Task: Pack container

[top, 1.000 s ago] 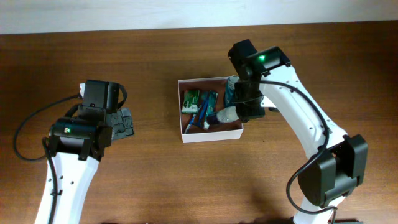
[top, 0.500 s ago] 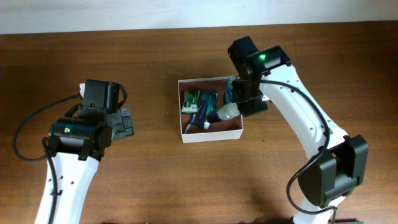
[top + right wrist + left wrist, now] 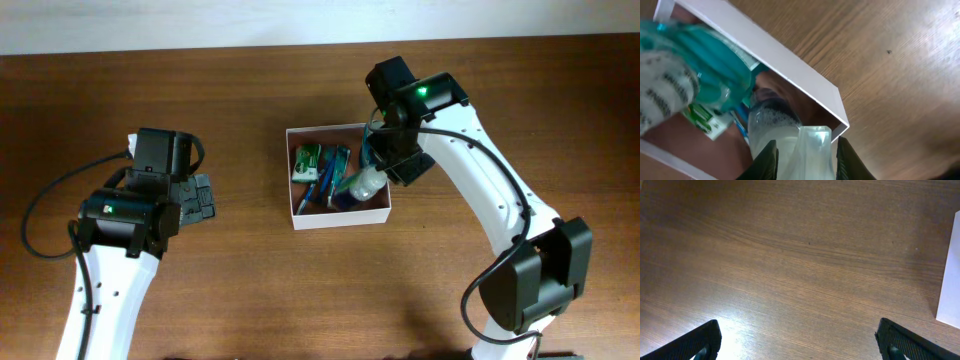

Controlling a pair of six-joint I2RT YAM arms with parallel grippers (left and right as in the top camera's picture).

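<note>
The container [image 3: 340, 220], a shallow white-walled box with a reddish-brown floor, sits at mid-table. My right gripper [image 3: 386, 166] hangs over its right side, shut on a clear bottle [image 3: 365, 183] of whitish liquid. In the right wrist view the bottle [image 3: 774, 129] slants down into the container [image 3: 782, 57], and my right gripper [image 3: 805, 161] has a black finger against each side of its upper end. My left gripper [image 3: 201, 197] rests far to the left, open and empty; its view shows the left gripper [image 3: 800, 341] over bare wood.
Inside the container lie a green packet [image 3: 307, 160], a blue item [image 3: 338, 166] and a teal tube [image 3: 715, 65]. A strip of the container's white wall [image 3: 950, 280] shows at the right edge of the left wrist view. Brown wooden table all round.
My right wrist has shifted slightly and turned clearly over the container's right side, carrying the bottle with it. The left arm has not moved.
</note>
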